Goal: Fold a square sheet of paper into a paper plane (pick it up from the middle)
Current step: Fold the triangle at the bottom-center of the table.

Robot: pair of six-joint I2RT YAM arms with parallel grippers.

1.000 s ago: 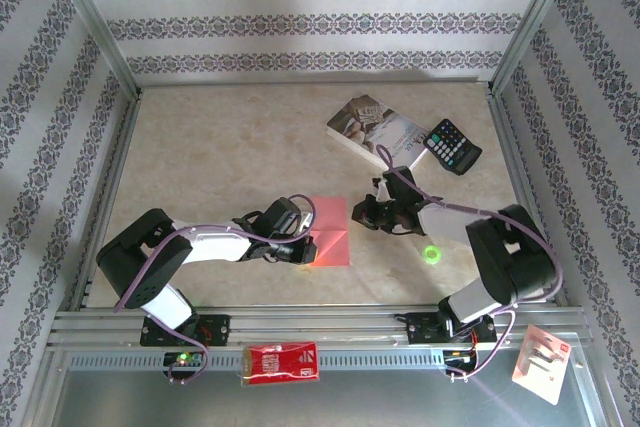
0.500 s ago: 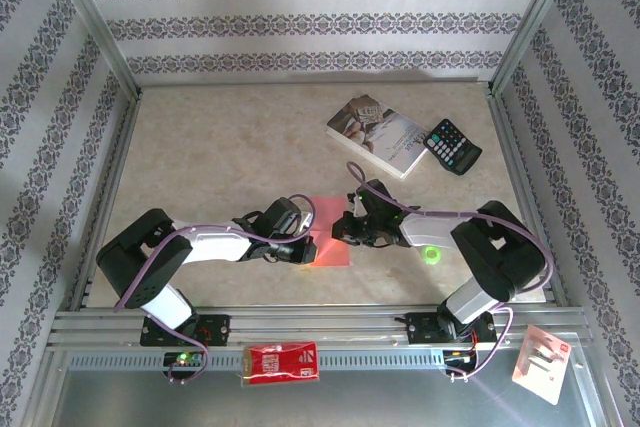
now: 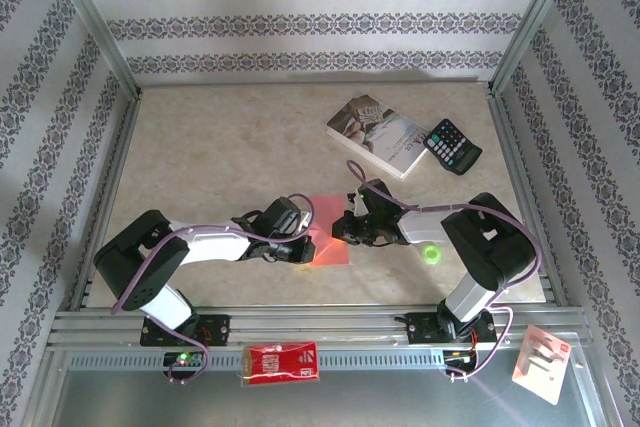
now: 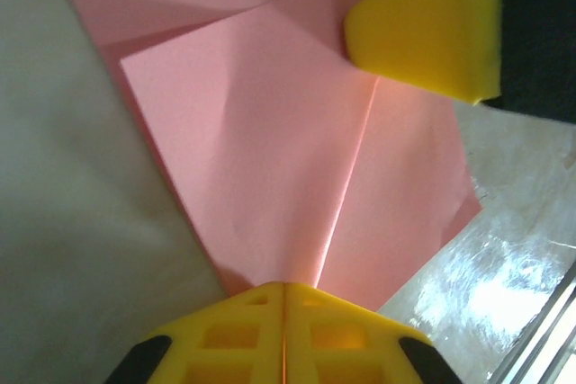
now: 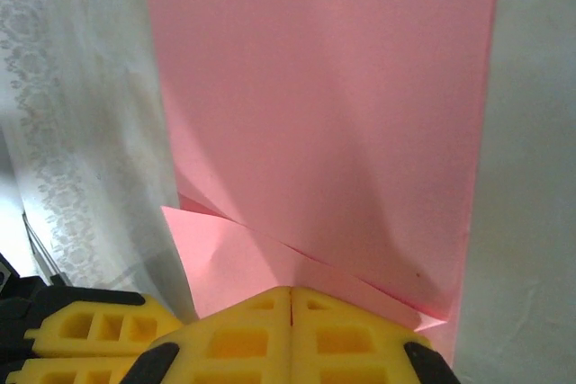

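Square sheet of paper [image 3: 330, 247], partly folded, flat on the table [image 3: 220, 167].
Left gripper [image 3: 307, 250] and right gripper [image 3: 344, 233] rest on it, jaws clenched; a sideways push could slide it and skew the crease.

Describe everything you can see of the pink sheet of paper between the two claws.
The square sheet of paper is thin, matte and pink-red. It is partly folded: flaps lie over a lower layer, with a straight crease between them. It lies nearly flat on the beige table, near the front middle. The left claw, fingers together, meets the crease's end. The right claw, also shut, touches the opposite side. Whether either pinches it is unclear.
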